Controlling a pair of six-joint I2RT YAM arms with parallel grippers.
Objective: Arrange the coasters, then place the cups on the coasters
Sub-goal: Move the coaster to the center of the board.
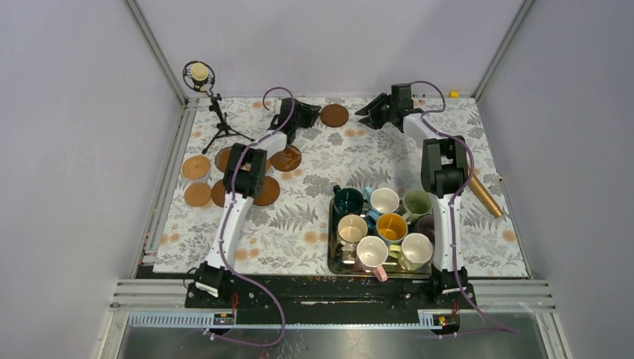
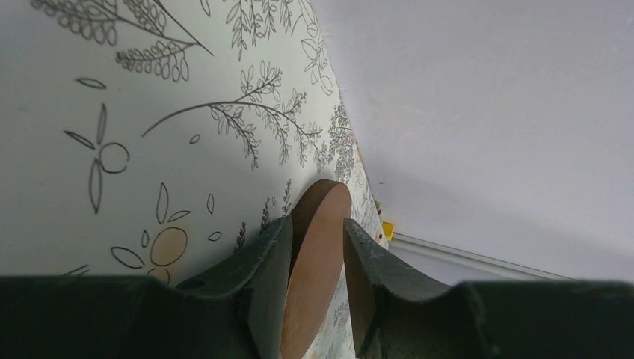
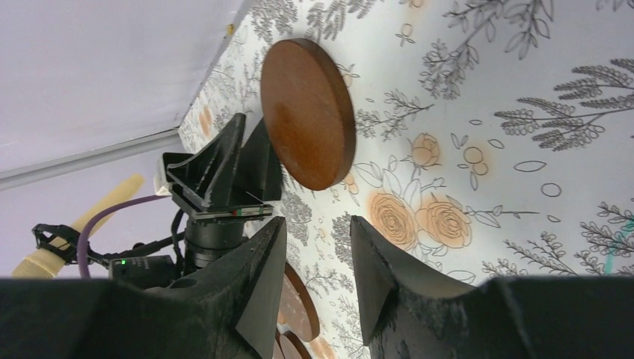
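Bright, even, diffuse light throws only soft shadows on the bench (image 1: pixel 314 217); both wrist views blur in their dark near foreground.

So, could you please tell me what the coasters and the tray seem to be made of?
The coasters look like wood: reddish-brown, with a smooth satin finish, faint grain and a thick solid edge. The tray is probably steel: it is grey with a shiny, reflective floor, though it is too small to be sure.
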